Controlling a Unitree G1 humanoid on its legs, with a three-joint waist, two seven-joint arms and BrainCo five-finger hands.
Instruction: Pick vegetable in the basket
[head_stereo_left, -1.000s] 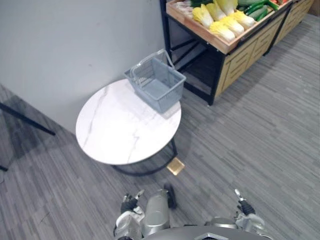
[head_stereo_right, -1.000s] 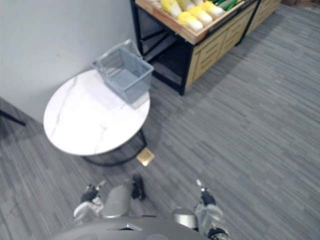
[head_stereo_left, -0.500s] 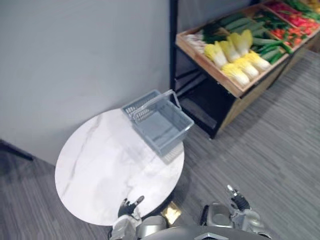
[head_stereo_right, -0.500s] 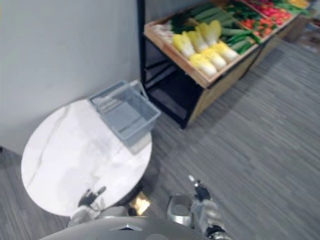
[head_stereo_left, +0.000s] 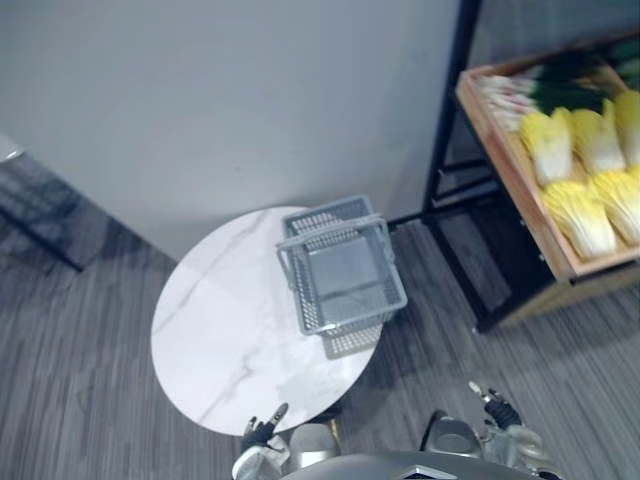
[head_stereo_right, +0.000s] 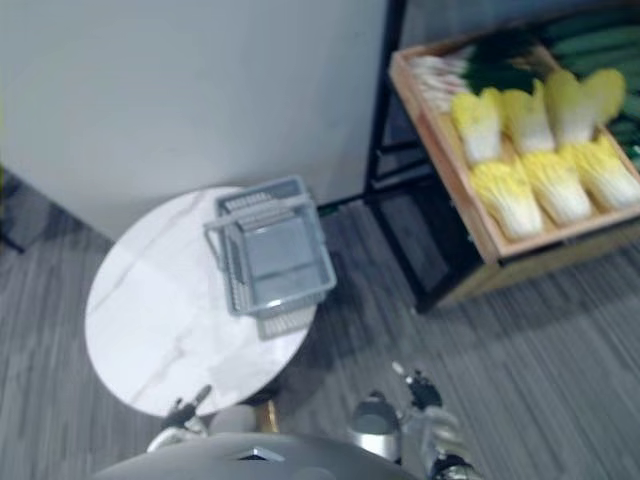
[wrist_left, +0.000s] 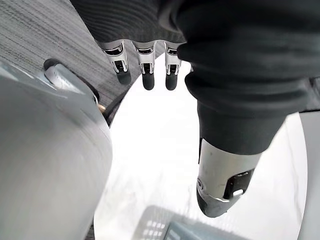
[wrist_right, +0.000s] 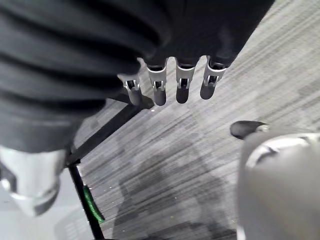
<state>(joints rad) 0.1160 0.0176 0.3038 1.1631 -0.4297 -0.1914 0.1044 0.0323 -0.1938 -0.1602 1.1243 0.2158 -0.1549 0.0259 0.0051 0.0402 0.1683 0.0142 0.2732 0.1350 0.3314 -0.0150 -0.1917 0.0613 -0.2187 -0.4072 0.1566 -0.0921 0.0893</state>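
Observation:
An empty grey wire basket (head_stereo_left: 343, 275) with its handle up stands on the right side of a round white marble table (head_stereo_left: 220, 330). Yellow cabbages (head_stereo_right: 530, 160) lie in a wooden crate (head_stereo_right: 440, 150) on a black-framed shelf to the right, with green vegetables (head_stereo_right: 590, 45) behind them. My left hand (head_stereo_left: 262, 432) hangs low by the table's near edge, fingers (wrist_left: 145, 75) straight and holding nothing. The basket's corner (wrist_left: 170, 227) shows past its thumb. My right hand (head_stereo_left: 497, 412) hangs low over the floor, fingers (wrist_right: 182, 85) straight and empty.
A plain grey wall (head_stereo_left: 250, 100) rises behind the table. The shelf's black frame (head_stereo_left: 450, 150) stands just right of the basket. Grey striped floor (head_stereo_right: 560, 380) stretches between me and the shelf. A dark stand leg (head_stereo_left: 40, 235) crosses the floor at the far left.
The camera has moved: table and basket now sit in the middle and the vegetable crate lies at the right edge. Both hands stay low and empty.

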